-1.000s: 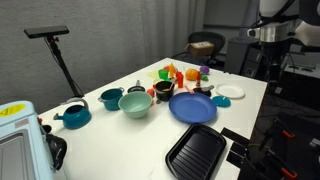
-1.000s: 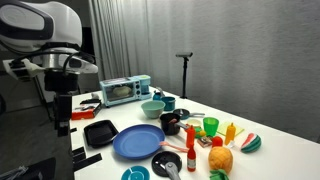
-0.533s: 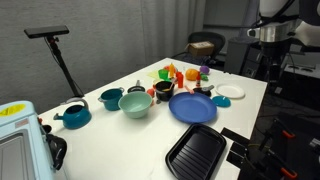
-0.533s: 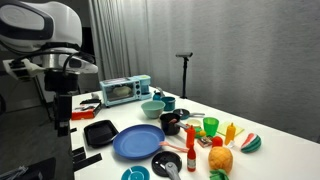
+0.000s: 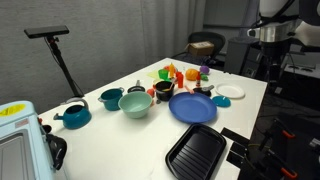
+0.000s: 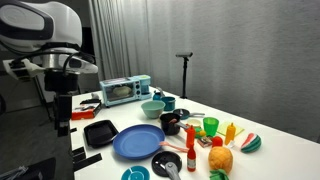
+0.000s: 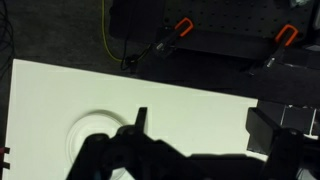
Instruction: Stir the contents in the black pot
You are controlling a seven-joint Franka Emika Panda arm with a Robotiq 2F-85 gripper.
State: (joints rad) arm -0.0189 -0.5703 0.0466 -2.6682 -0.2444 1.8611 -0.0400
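Observation:
The black pot (image 5: 163, 90) is small, round and low. It stands mid-table between the green bowl (image 5: 135, 104) and the blue plate (image 5: 192, 107), and also shows in an exterior view (image 6: 170, 122). My gripper (image 6: 62, 118) hangs high beside the table's end, far from the pot. In the wrist view my gripper (image 7: 205, 130) is open and empty, its two dark fingers spread over the bare white tabletop (image 7: 200, 105). The black pot is out of the wrist view.
A teal pot and a teal kettle stand beyond the green bowl. A black ridged grill pan (image 5: 195, 150) lies near the table edge. Also present: a white plate (image 5: 230, 92), toy fruit (image 5: 180, 72) and a toaster oven (image 6: 125, 90). The wrist view shows orange clamps (image 7: 182, 27) past the table edge.

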